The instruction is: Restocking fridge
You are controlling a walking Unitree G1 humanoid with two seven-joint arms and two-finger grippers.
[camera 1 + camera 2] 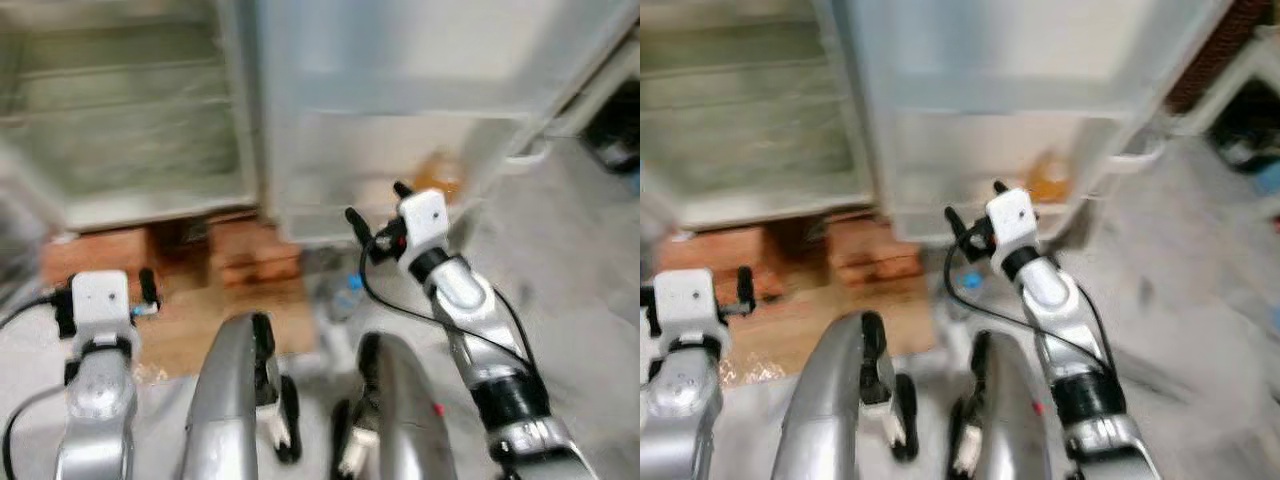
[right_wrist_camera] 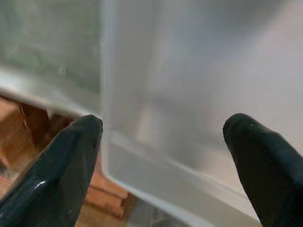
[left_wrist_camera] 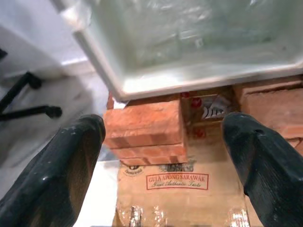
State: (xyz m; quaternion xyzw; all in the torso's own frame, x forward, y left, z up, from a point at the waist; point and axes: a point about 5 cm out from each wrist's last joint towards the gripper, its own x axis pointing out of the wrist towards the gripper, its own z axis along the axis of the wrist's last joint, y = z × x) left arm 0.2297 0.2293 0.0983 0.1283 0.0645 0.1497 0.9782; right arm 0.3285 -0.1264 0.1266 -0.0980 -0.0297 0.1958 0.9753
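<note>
Two grippers are raised before an open fridge [image 1: 130,130] whose bare white shelves are seen at the upper left of the blurred head views. The fridge is propped on red bricks [image 3: 144,130], and flattened cardboard [image 3: 177,194] printed with red lettering is spread on the floor below them. The fridge door [image 1: 400,110] is swung open toward the robot, its lower door shelf [image 1: 400,215] running along its bottom edge; something orange [image 1: 440,175], possibly a bottle or packet, is made out in that shelf, though the blur hides what it is. A clear plastic bottle with a blue cap [image 1: 345,295] is seen on the floor below the door, between the bricks and the right arm.

The right gripper [image 1: 375,215] is held up just in front of the door's lower shelf, its jaws released and spread wide with nothing between them; in the right wrist view the black fingers [image 2: 71,161] are set either side of the door's white edge. The left gripper [image 1: 110,290] is held low at the left, over the cardboard and near the bricks, its jaws likewise spread apart and empty, as the left wrist view shows.
</note>
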